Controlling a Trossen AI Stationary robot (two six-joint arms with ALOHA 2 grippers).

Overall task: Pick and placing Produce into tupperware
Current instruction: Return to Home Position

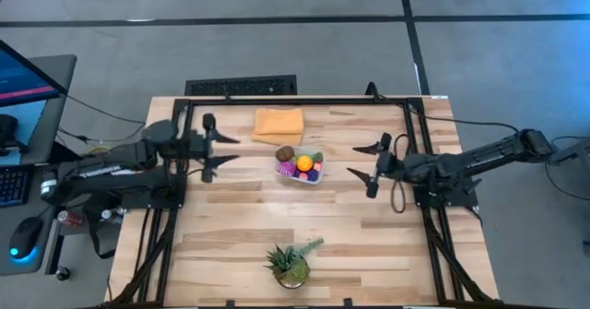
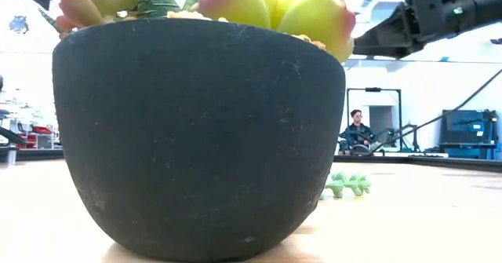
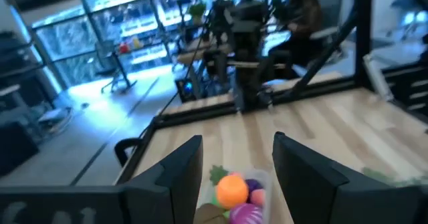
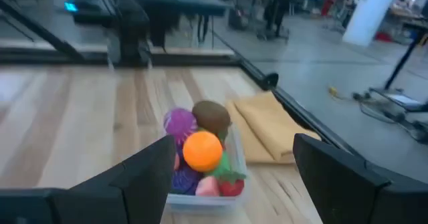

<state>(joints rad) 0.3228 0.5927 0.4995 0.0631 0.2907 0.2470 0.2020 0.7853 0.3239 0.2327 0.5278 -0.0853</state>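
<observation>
Resting mid-desk (image 1: pixel 230 217), the tupperware (image 1: pixel 317 178) holds the heaped produce (image 1: pixel 303 163): an orange ball on top, with brown, purple, green and red pieces around it. The left tool (image 1: pixel 228 149) hovers near the tub's left side and the right tool (image 1: pixel 355 160) near its right. Both face the tub with fingers spread wide on the right, only part open on the left, and nothing between them. A folded orange cloth (image 1: pixel 277 124) lies just beyond the tub, and a potted plant (image 1: pixel 290 265) stands at the desk's near edge.

High: overhead, straight down, whole table (image 1: pixel 230 244). Low: table level, lens almost against plant pot (image 2: pixel 196 137) at 6 o'clock. Wrists: 9 and 3 o'clock, facing inward, near; both share tupperware (image 4: pixel 200 201).
</observation>
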